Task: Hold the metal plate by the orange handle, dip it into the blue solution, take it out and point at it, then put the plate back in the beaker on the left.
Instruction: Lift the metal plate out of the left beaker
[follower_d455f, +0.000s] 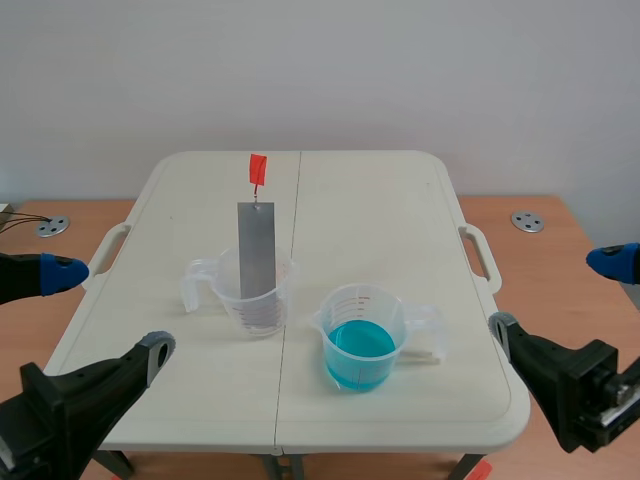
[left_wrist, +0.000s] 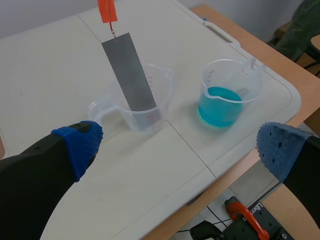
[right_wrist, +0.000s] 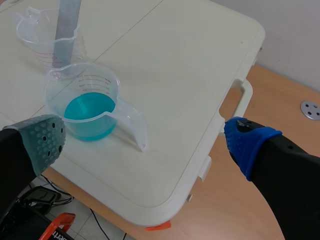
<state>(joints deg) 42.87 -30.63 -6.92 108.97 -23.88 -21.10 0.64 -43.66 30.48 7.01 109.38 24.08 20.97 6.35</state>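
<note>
The thin grey rectangular metal plate (follower_d455f: 256, 250) stands almost upright, leaning a little. Its lower end is inside the clear plastic beaker on the left (follower_d455f: 258, 295), and most of its length rises above the rim. A small orange handle (follower_d455f: 258, 168) hangs on a short wire at the top of the plate.

A second clear plastic beaker (follower_d455f: 362, 335) stands near it on the right, apart from it. It is partly filled with blue solution (follower_d455f: 360, 345). Both beakers stand on the white folding table (follower_d455f: 400, 220).

The left gripper (follower_d455f: 105, 311) is low at the near left edge of the table. Its jaws are released wide and grasp nothing. The right gripper (follower_d455f: 556, 296) is low beside the near right corner, also spread and grasping nothing. Both are well apart from the beakers.
</note>
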